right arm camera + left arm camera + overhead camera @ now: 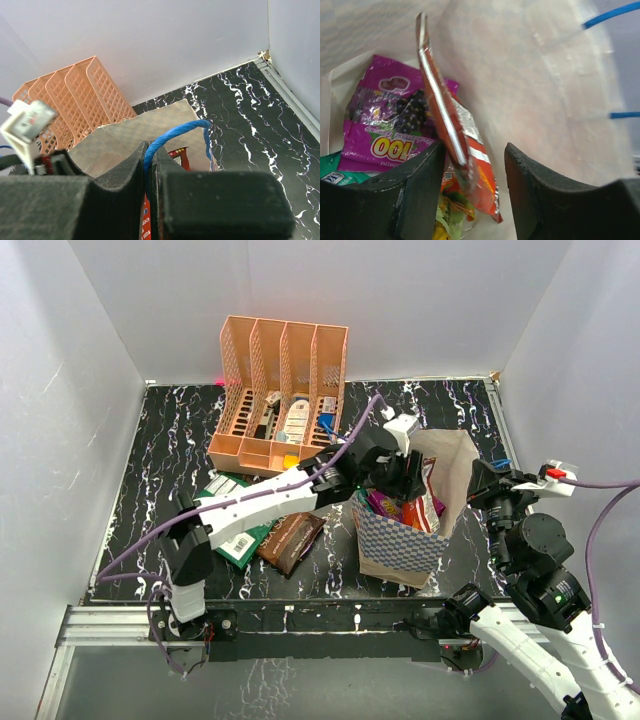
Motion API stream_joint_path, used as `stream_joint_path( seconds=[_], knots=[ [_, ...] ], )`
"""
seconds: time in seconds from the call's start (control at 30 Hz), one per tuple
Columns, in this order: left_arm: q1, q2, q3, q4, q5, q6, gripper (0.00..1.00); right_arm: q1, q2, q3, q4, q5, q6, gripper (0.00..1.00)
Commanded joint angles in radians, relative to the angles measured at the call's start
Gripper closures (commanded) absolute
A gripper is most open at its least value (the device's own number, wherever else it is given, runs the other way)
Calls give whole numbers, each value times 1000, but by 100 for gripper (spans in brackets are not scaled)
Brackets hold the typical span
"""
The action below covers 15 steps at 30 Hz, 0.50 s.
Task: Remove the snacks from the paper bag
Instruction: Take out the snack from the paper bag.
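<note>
Paper bag (400, 545): stands upright on the tabletop (170, 450), right of centre, mouth open; checkered outside, plain cream inside

Left gripper (475, 152): reached down into the bag's mouth; jaws apart but closing, with a red packet (447, 125) standing on edge between them; the packet lies close against the left finger and clear of the right one

Right gripper (149, 162): at the bag's right rim; clenched on the blue handle (175, 132), whose cord rises in a loop from between the closed fingers

Snacks in the bag: besides the red packet, a purple packet (380, 125) lies flat against the inner wall; a teal-green packet (332, 170) shows only a corner at the low left; yellow and orange packets (452, 197) sit deeper, under the red one, partly hidden by the fingers

Snacks outside the bag: a dark brown packet (291, 541) lies on the tabletop just left of the bag; green packets (228, 488) lie further left, partly under the left arm

File rack (283, 370): orange, perforated, at the far edge of the tabletop behind the left arm; small items sit in its compartments, too small to name
</note>
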Motion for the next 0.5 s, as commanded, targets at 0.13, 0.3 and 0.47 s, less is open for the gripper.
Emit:
stream_joint_path(
  seconds=[0.13,0.3,0.47],
  knots=[
    [-21,94,122,-85,-110,-19,56,2,-14,0,45,0,4,92],
    [-27,194,265,-214,-146,-4,82,2,-18,4,40,2,4,92],
    [-27,191,363,-234,-106,3,100,2,-25,4,33,9,0,92]
  ],
)
